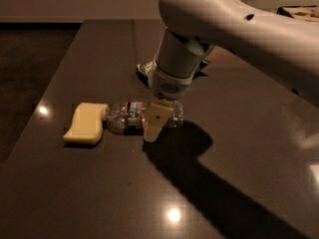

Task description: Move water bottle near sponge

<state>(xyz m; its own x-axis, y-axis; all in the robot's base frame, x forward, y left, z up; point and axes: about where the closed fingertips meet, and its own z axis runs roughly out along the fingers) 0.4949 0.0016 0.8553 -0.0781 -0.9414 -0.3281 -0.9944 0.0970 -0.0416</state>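
Note:
The water bottle (127,116) lies on its side on the dark table (99,193), left of centre. Its cap end points left and touches the pale yellow sponge (85,123), which lies flat. My gripper (155,122) comes down from above onto the right half of the bottle. The near finger (154,126) stands in front of the bottle. The far finger is hidden behind it. The jaws straddle the bottle and are open.
A green crinkled snack bag (145,69) lies behind the gripper, mostly hidden by my arm (224,19). The table's left edge runs close to the sponge, with dark floor beyond. The arm casts a wide shadow to the right.

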